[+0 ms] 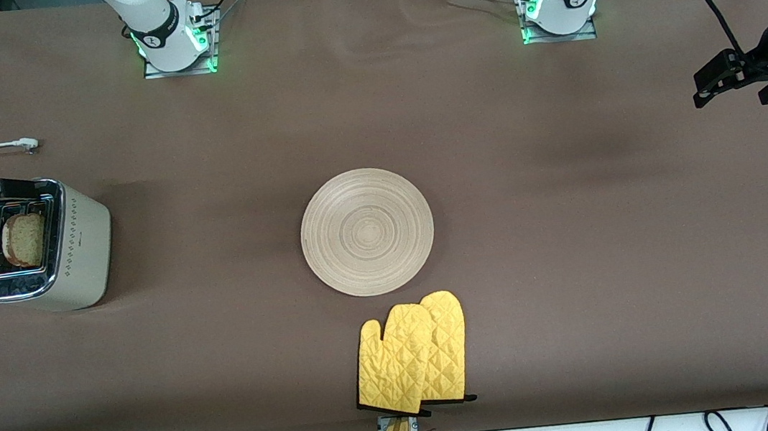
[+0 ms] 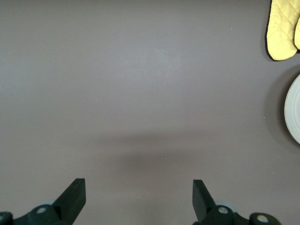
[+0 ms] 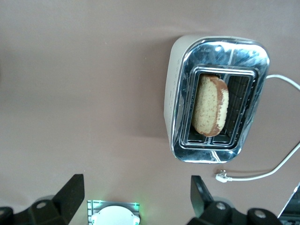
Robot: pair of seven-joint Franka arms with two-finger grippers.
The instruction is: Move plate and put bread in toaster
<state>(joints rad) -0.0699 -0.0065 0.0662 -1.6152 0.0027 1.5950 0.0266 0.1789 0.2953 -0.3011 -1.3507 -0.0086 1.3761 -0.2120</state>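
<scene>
Bread sits tilted in 1 toaster slot, not fully down. Right gripper hangs released above, toaster ahead of its jaws, nothing between them. Left gripper waits released over bare table, plate well off its jaws. Task looks almost done; next likely a clean lift away, maybe seating the slice.

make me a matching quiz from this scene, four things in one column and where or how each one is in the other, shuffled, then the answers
Things:
1. slice of light brown bread
2. round pale-wood plate
3. pair of yellow quilted oven mitts
4. left end effector

States:
A. bare, mid-table
B. open above bare tablecloth
C. standing in a slot of the cream-white toaster
D. nearer the front camera than the plate

Pairs: 1-C, 2-A, 3-D, 4-B
</scene>
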